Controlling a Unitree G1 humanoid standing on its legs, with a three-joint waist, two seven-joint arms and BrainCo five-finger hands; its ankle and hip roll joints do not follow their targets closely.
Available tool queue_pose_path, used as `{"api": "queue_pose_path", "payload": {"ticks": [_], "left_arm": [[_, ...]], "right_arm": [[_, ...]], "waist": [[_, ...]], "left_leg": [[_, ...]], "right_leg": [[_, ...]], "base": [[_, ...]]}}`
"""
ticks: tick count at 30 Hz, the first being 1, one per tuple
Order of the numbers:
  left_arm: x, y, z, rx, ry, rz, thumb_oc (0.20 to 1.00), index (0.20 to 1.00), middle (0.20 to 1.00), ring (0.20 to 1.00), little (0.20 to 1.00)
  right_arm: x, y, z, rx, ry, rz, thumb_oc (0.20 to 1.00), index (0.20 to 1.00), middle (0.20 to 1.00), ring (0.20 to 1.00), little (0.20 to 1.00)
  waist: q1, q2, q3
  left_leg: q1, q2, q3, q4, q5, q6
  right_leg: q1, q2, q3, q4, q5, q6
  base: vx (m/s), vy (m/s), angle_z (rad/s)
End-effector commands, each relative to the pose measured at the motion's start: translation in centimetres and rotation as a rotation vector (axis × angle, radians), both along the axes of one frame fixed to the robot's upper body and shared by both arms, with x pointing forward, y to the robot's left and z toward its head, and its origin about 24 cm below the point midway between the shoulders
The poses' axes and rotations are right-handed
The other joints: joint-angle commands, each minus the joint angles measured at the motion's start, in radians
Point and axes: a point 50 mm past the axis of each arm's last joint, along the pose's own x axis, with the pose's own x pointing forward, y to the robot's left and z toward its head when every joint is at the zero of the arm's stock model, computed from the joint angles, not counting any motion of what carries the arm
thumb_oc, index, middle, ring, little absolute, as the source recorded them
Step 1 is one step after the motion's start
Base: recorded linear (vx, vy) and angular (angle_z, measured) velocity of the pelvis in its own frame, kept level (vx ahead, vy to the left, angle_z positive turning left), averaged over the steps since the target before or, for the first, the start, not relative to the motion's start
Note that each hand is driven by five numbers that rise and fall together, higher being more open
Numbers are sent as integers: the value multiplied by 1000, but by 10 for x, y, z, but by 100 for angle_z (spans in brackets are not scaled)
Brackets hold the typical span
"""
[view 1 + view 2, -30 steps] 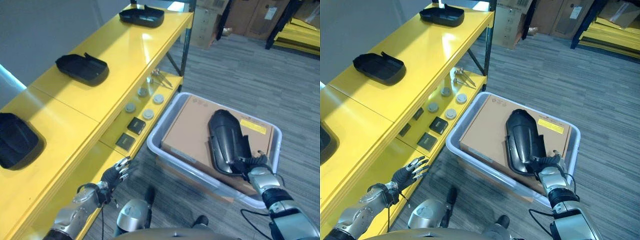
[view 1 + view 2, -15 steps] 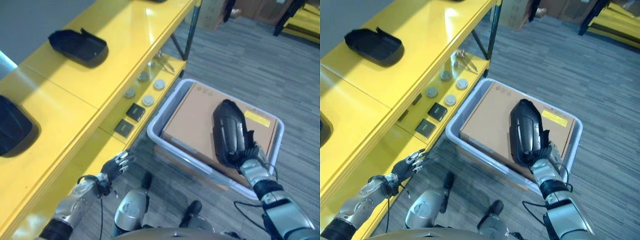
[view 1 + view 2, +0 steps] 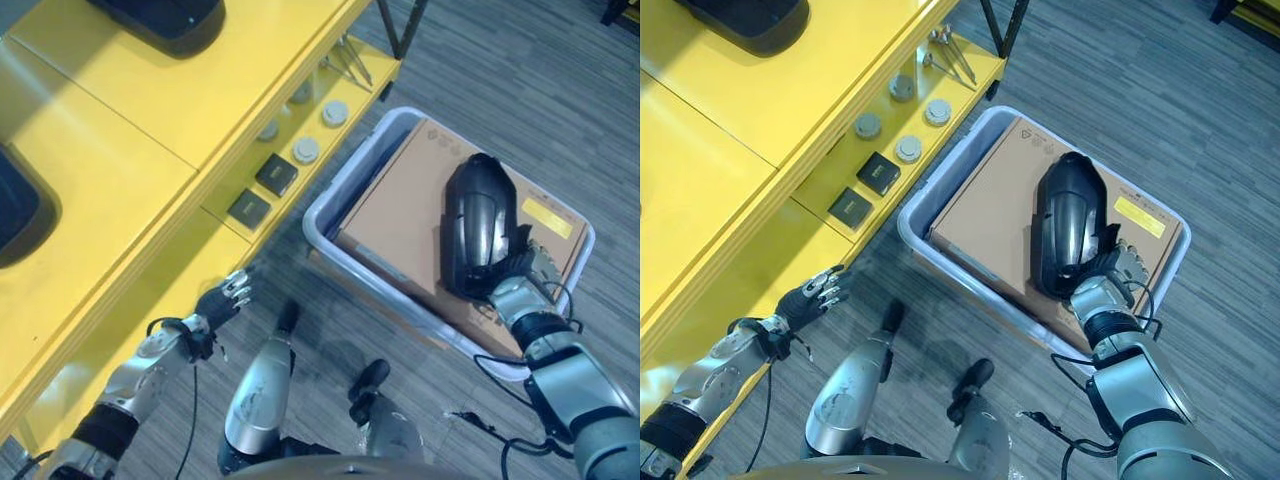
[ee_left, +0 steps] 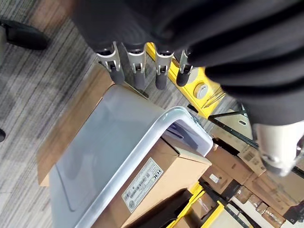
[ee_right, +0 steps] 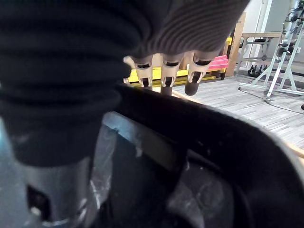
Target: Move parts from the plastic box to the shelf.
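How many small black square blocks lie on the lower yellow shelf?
2: one small black square block near the grey discs, another beside it on the lower yellow shelf. Others may be hidden under the upper shelf.

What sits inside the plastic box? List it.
The plastic box holds a cardboard carton with the black part on top, the right hand at its near end. Anything under the carton is hidden.

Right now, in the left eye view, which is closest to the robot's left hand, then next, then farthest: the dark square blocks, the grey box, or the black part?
From the left hand:
1. Dark square blocks, on the lower shelf just beyond the hand.
2. Grey box, on a cardboard box to its right.
3. Black part, on the cardboard inside the box, at the right hand.
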Motion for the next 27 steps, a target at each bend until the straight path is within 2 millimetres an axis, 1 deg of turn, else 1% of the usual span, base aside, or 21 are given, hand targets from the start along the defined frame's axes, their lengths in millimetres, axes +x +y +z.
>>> {"api": "queue_pose_path", "payload": {"ticks": [1, 5, 6, 7, 10, 13, 16, 19, 27], "left_arm": [[-2, -2, 10, -40, -68, -26, 1000, 1000, 1000, 1000, 1000], [3, -2, 13, -41, -87, -24, 1000, 1000, 1000, 1000, 1000], [3, -2, 13, -44, -88, -24, 1000, 1000, 1000, 1000, 1000], [2, -2, 13, -44, -91, -25, 1000, 1000, 1000, 1000, 1000], [4, -5, 16, -49, -96, -29, 1000, 1000, 1000, 1000, 1000], [5, -5, 16, -54, -100, -32, 1000, 1000, 1000, 1000, 1000], [7, -7, 16, -63, -107, -36, 1000, 1000, 1000, 1000, 1000], [9, -9, 17, -67, -110, -35, 1000, 1000, 1000, 1000, 1000], [13, -12, 20, -80, -128, -36, 1000, 1000, 1000, 1000, 1000]], "right_arm": [[0, -7, 9, -26, -40, -8, 1000, 1000, 1000, 1000, 1000], [2, -5, 8, 20, -64, -29, 1000, 1000, 1000, 1000, 1000], [1, -5, 6, 32, -64, -33, 686, 686, 686, 686, 686], [0, -5, 5, 43, -57, -35, 200, 200, 200, 200, 200], [-7, -8, -4, 76, -37, -52, 200, 200, 200, 200, 200], [-10, -10, -9, 113, -39, -72, 200, 200, 200, 200, 200], [-15, -14, -17, 165, -58, -95, 200, 200, 200, 200, 200], [-15, -15, -18, 178, -67, -98, 200, 200, 200, 200, 200], [-10, -18, -8, 204, -137, -90, 200, 200, 200, 200, 200]], "waist": [[27, 9, -14], [23, 7, -5], [21, 7, -4], [19, 7, -4], [12, 12, -2], [9, 16, 1], [7, 27, 8], [6, 32, 9], [-6, 51, 14]], "left_leg": [[-42, -15, -12, 31, -56, 44], [-54, -13, -9, 35, -59, 45], [-56, -13, -7, 38, -59, 45], [-55, -13, -5, 39, -60, 45], [-58, -12, 0, 41, -61, 43], [-62, -12, 3, 44, -61, 42], [-72, -13, 3, 49, -62, 42], [-80, -15, 6, 52, -61, 41], [-93, -21, 14, 59, -60, 41]], "right_leg": [[-37, -19, 37, 89, -12, 63], [-50, -15, 40, 91, -13, 61], [-53, -14, 41, 94, -14, 61], [-55, -13, 43, 96, -15, 60], [-58, -11, 46, 96, -17, 57], [-62, -12, 47, 97, -18, 55], [-73, -16, 46, 100, -18, 54], [-79, -16, 47, 102, -19, 52], [-105, -23, 51, 118, -21, 50]], "base": [[-38, -28, -1], [-44, -28, -2], [0, 0, 0], [0, 0, 0], [0, 0, 0], [-8, 1, -2], [-39, 9, -6], [-33, 14, -4], [-35, 28, -3]]}}
